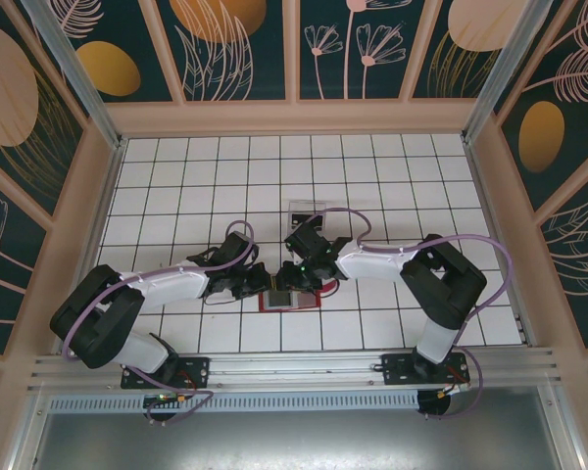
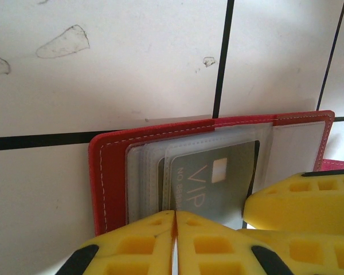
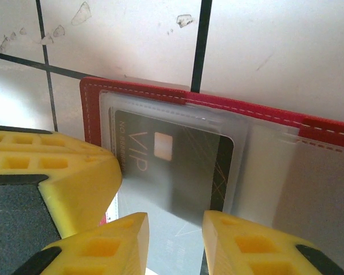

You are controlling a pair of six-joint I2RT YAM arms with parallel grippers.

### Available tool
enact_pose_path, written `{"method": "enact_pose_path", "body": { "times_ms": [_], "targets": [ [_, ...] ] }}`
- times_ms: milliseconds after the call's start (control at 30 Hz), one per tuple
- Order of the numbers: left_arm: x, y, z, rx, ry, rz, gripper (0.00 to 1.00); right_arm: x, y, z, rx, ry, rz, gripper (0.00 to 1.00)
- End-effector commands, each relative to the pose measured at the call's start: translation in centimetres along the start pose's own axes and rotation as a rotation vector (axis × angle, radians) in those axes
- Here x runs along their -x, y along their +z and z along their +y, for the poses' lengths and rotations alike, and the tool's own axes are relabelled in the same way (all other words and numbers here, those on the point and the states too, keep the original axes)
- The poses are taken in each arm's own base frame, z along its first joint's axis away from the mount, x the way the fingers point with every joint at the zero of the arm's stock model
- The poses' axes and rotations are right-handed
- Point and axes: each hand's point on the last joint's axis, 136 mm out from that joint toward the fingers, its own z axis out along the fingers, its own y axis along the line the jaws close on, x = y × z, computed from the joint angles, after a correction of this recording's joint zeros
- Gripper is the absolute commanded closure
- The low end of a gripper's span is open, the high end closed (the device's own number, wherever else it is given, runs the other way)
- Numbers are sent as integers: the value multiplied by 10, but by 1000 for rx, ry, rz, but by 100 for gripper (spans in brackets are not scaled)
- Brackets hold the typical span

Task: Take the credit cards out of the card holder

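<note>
Bracing the red card holder (image 2: 108, 172) open on the tiled table (image 1: 392, 176), left gripper (image 2: 175, 243) pinched closed at its near edge. Poising the right gripper (image 3: 175, 229), narrowly parted, by the grey VIP credit card (image 3: 183, 166). Seemingly early, with that card yet to leave its clear pocket (image 3: 242, 172).

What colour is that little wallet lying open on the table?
The card holder is red with white stitching; the right wrist view shows it best.

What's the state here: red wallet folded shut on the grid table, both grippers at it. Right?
Not shut. The left wrist view shows the red wallet open, clear pockets and VIP card exposed. It is on the grid table, left gripper and right gripper at it.
</note>
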Motion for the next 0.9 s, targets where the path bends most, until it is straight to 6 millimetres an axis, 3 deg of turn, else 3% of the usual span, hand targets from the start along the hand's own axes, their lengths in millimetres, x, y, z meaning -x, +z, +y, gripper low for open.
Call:
{"method": "enact_pose_path", "body": {
  "times_ms": [0, 433, 700, 867],
  "targets": [
    [-7, -1, 18, 83, 5, 16, 87, -2, -9, -13, -87, -6, -11, 68],
    [-6, -3, 17, 88, 17, 16, 85, 0, -19, -7, -89, -8, -32, 68],
    [-6, -3, 17, 91, 20, 17, 87, 10, -37, 1, -62, 7, -106, 68],
    [-5, -3, 17, 102, 28, 24, 87, 6, -32, -3, -2, 38, -83, 68]
  ]
}}
